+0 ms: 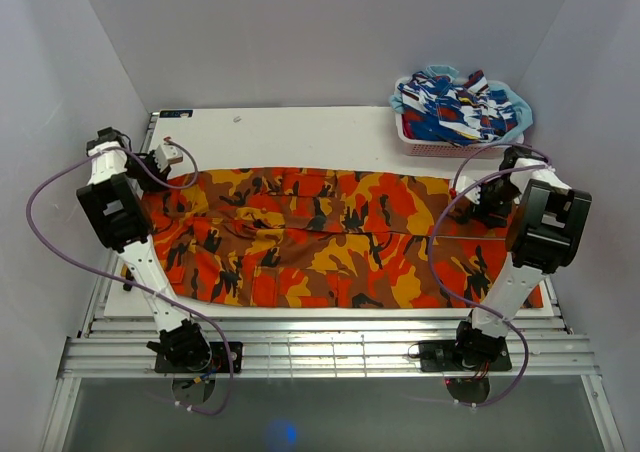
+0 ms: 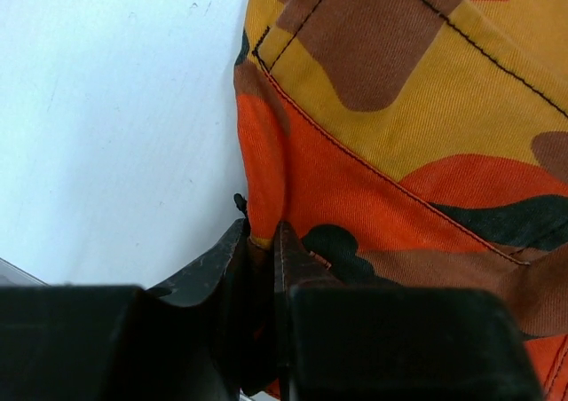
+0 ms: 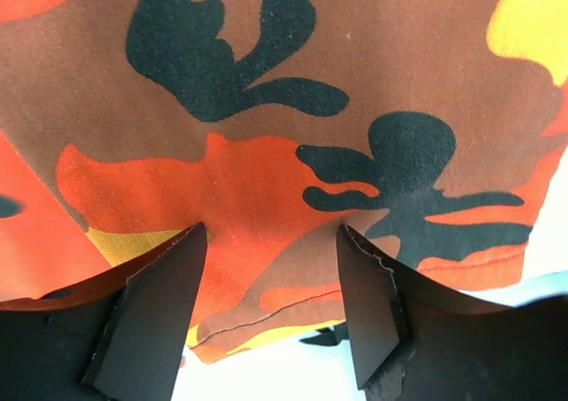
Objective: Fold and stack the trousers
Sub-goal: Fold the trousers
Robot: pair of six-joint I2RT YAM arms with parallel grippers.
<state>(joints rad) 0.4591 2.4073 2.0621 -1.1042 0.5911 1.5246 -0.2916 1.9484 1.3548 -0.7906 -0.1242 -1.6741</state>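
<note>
Lying flat, the trousers [image 1: 330, 237] run lengthwise left to right across the table [image 1: 290, 137], hem end rightward; the left gripper [image 2: 262, 234] pinches their edge, while the right gripper [image 3: 271, 237] holds its jaws apart.

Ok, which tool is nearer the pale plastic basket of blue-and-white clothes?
Right. The right tool is over one end of the orange camouflage fabric trousers, just in front of the pale plastic basket; the left tool pinches their opposite end, far from it.
</note>
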